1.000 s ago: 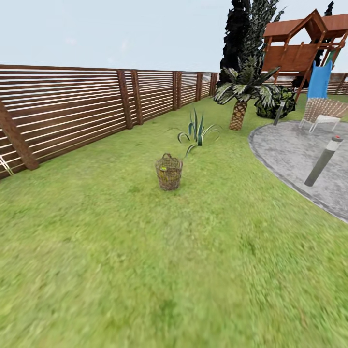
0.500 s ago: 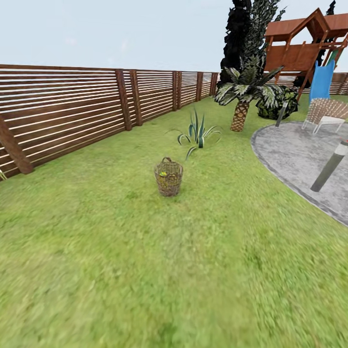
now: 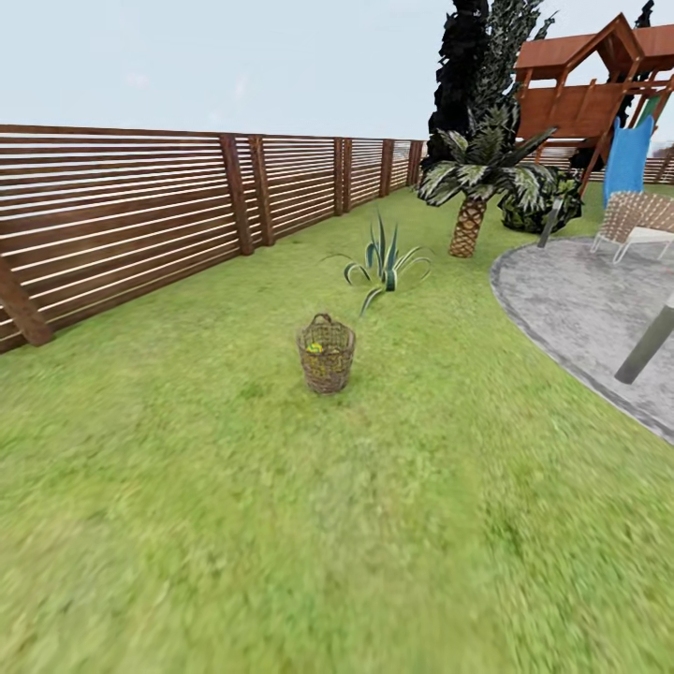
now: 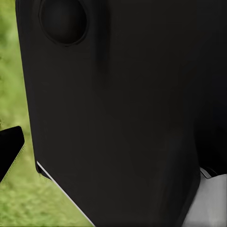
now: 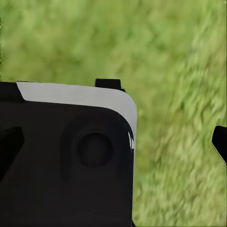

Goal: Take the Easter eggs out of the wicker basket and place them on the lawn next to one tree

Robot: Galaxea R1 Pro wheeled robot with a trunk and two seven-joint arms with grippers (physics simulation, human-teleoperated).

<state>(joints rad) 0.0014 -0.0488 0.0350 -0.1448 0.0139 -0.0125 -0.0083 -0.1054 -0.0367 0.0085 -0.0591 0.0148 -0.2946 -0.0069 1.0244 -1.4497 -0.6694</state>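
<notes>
Over the last second the whole head view has slid — the fence post at left and the bollard [image 3: 648,348] at right drift outward, so we read it as the camera closing in, not things moving. The wicker basket [image 3: 327,353] stands upright on the lawn [image 3: 281,524], a little lower in frame than before, with a yellow egg [image 3: 315,348] glimpsed inside; the other two we cannot make out. We are on approach — no egg is out yet. A palm [image 3: 471,192] stands beyond. Wrist views show dark robot body over grass; finger state: cannot tell.
</notes>
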